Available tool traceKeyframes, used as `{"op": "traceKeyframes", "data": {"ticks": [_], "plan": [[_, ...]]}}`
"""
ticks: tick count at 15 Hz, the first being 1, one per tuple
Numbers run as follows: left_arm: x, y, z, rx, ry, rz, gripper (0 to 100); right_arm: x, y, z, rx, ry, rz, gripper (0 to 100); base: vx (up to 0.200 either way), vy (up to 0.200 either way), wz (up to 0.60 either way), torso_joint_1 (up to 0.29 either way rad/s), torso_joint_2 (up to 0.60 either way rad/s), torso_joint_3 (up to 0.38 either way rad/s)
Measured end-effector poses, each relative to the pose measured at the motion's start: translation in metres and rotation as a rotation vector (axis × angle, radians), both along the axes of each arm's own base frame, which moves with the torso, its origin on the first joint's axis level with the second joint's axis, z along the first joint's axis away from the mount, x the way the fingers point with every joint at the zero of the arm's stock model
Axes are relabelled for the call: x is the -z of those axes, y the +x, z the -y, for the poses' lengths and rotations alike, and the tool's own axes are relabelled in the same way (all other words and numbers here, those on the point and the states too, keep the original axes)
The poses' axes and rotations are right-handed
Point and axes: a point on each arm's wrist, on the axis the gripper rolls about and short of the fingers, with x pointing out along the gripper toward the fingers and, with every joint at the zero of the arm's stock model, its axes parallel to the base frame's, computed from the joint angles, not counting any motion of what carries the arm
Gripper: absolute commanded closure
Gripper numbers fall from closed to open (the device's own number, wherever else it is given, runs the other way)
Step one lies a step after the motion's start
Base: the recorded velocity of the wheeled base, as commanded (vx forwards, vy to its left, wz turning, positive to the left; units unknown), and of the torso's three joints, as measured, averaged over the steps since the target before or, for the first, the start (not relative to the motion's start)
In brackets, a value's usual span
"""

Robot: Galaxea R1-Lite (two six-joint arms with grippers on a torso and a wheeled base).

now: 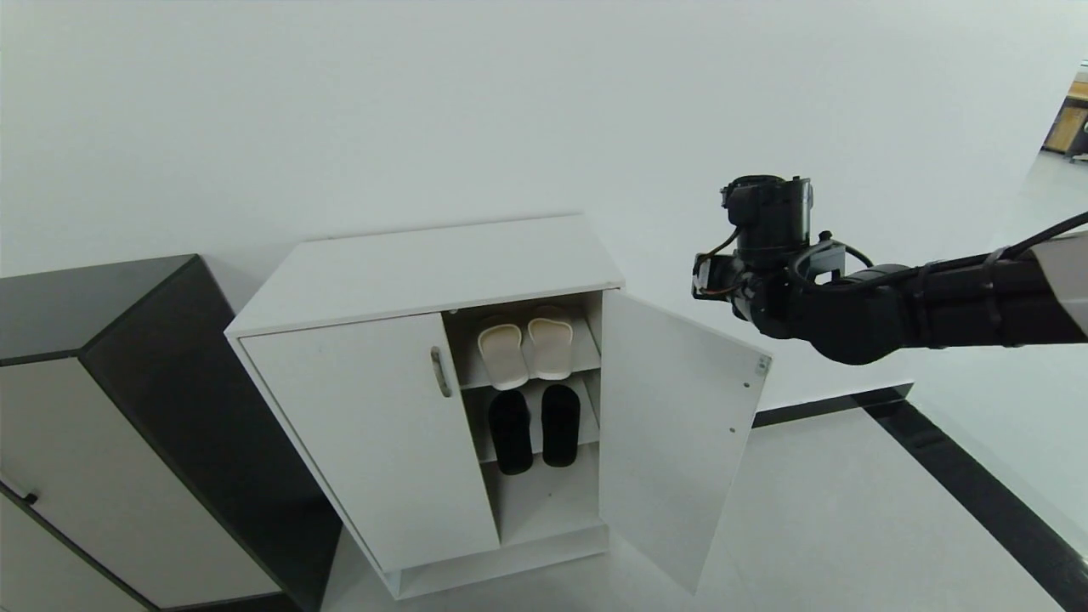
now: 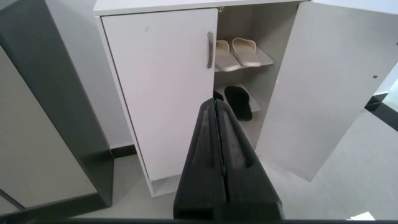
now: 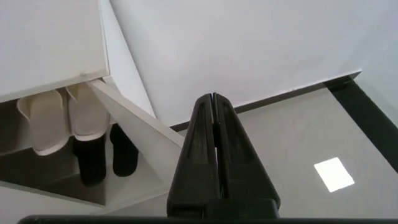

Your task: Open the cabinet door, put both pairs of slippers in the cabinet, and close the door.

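Two pairs are in already: the white slippers (image 1: 525, 348) sit up top inside the cabinet (image 1: 425, 272) and the black slippers (image 1: 535, 429) on the level below. Both are in the right half, behind where the open right door (image 1: 671, 442) would shut. So I'd say the only bit left is closing that door. It stands swung out toward the near side, well past square to the cabinet front. The left door (image 1: 374, 425) with its handle (image 1: 440, 371) is shut.

The right gripper (image 3: 213, 98) has its fingers pressed together with nothing in them. It hangs up high, off to the right of the right door and clear of the panel. The left gripper (image 2: 214, 102) is likewise closed tight on nothing, on the near side facing the left door.

How I'd do it: closed fingers are fine, no need to grab anything, just use the right gripper as a pusher.
- Bring it down to the door's outer, right-hand face, close to the free near edge rather than the hinge, so it takes little force.
- Push left in an arc that follows the swing, not a straight line, or the tip will likely slide off the panel.
- Ease off near the end so the door doesn't bounce back.
- Watch that the black slippers' heels don't poke past the cabinet front. They look tucked in from here, but it's hard to be sure.
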Motion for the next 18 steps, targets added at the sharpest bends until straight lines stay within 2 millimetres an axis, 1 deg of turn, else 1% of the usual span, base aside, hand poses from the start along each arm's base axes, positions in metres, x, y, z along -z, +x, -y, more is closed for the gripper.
{"op": "traceKeyframes", "data": {"ticks": [3,9,13,18], "plan": [[0.0,0.0,0.0,-0.001,-0.001,0.0,100,0.016,0.014,0.002,0.01,-0.005,-0.027,100,0.0,0.0,0.0,0.0,0.0,0.0],[0.0,0.0,0.0,0.0,-0.001,0.0,100,0.039,0.025,0.002,0.012,-0.006,-0.079,100,0.0,0.0,0.0,0.0,0.0,0.0],[0.0,0.0,0.0,-0.001,-0.001,0.0,100,0.05,0.029,0.0,0.012,-0.016,-0.1,100,0.0,0.0,0.0,0.0,0.0,0.0],[0.0,0.0,0.0,0.0,-0.001,0.0,100,0.056,0.031,0.001,0.018,-0.024,-0.116,100,0.0,0.0,0.0,0.0,0.0,0.0]]}}
